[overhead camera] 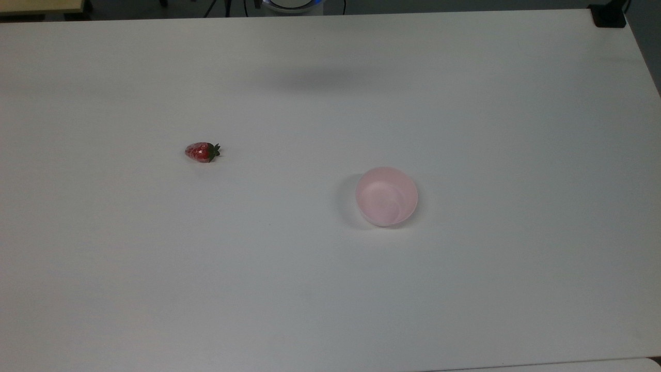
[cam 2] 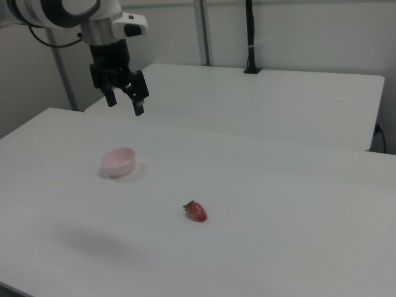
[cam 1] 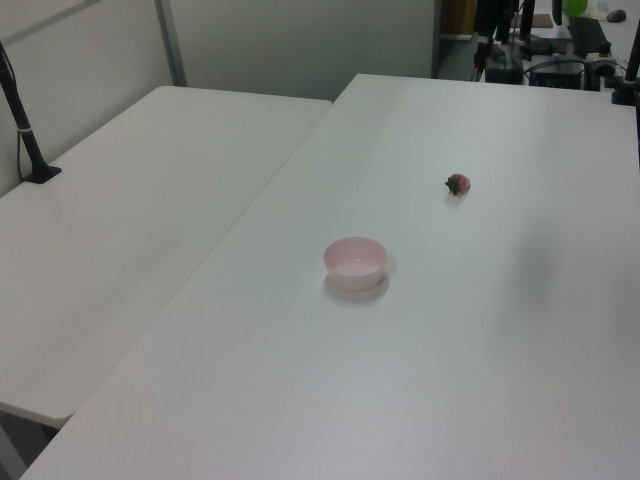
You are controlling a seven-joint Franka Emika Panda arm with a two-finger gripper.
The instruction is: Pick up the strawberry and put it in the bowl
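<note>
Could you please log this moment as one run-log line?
end effector: open, raised, holding nothing | strawberry: on table, apart from bowl | bowl: empty | phase: pre-grasp

One strawberry [overhead camera: 202,152], lying toward the top view's left edge of the desk [overhead camera: 330,289]; the same single one shows in the left view [cam 1: 458,184] and the right view [cam 2: 197,211]. One bowl [overhead camera: 386,196], pale pink, nearer the desk's middle and well apart from the strawberry; same bowl in the left view [cam 1: 355,263] and the right view [cam 2: 119,161]. One gripper [cam 2: 124,103] on one arm [cam 2: 68,12], two fingers spread apart, up in the air. Two desks in total: the second desk [cam 1: 120,230] butts against the first one's long edge. One black post [cam 2: 250,37] at the second desk's far edge.
</note>
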